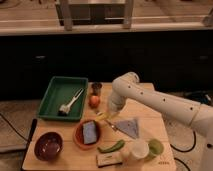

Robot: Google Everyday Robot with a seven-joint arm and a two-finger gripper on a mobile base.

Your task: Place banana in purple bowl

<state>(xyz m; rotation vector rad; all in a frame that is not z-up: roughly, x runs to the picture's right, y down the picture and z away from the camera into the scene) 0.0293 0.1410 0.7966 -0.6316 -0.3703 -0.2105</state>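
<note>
- Gripper [106, 115]: positioned low over the middle of the wooden table [150, 125], at the end of the white arm [150, 97] that reaches in from the right side.
- Gripper state: the pincer is about half open and closing; it cannot be told whether it is clamped on anything.
- Banana [101, 116]: a small pale-yellow piece lying at the gripper tip, just below the orange fruit [94, 101] and just above the rim of the orange bowl [77, 135]. Contact with the gripper cannot be confirmed.
- Purple bowl [48, 146]: located at the front left corner of the table, upright, well apart from the banana and the gripper. The banana is not in it.
- Orange bowl: beside the purple bowl on its right, holding a blue sponge [90, 131].
- Green tray [59, 92]: at the rear left, containing a white brush [70, 102].
- Dark cup [96, 87]: behind the orange fruit, next to the tray.
- Blue-grey cloth [129, 126]: flat on the table, right of the gripper.
- Green pod [112, 146]: lies between the orange bowl and the white cup [138, 149].
</note>
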